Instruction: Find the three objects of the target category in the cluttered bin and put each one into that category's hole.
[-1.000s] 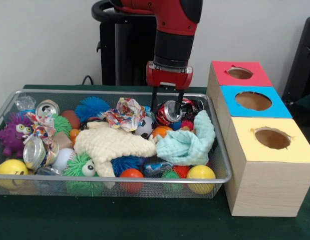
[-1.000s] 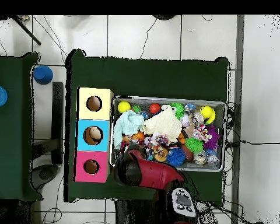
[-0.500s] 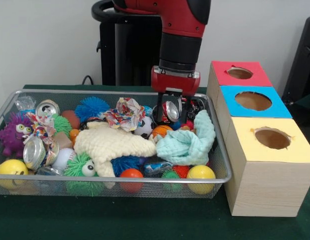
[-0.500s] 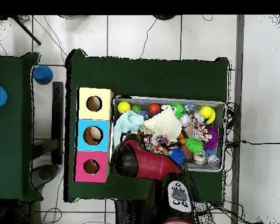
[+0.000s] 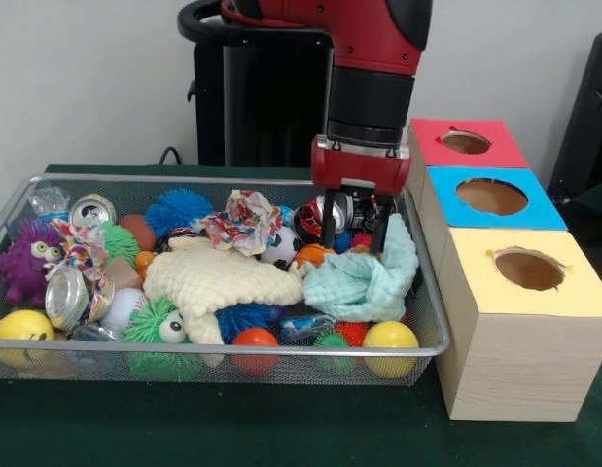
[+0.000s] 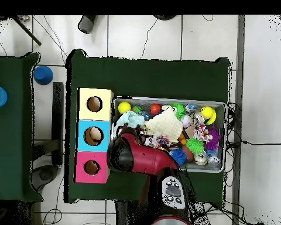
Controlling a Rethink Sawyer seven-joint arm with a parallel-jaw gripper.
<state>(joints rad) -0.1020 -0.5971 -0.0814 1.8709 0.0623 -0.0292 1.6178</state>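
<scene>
Front view: the red and black arm comes down over the right end of a wire-mesh bin, its gripper hanging with two dark fingers spread apart, the left one in front of a crushed silver and red can that lies among the clutter at the bin's back right; whether the pads touch the metal cannot be told. A rumpled mint-green cloth of waffle weave sits just in front of the fingers, and a nubbly cream cloth sprawls across the middle. Around them lie a crumpled patterned paper wad, a small soccer ball, a spiky blue ball, a purple rubber monster, two more dented cans at the left, a smooth yellow ball and an orange ball at the front rail. Beside the bin stands a row of wooden boxes with round holes, topped red, blue and yellow

Overhead view: the arm's rounded red housing covers the bin's corner nearest the red box, hiding the gripper and can; the cream cloth shows beside it, on a dark green table
</scene>
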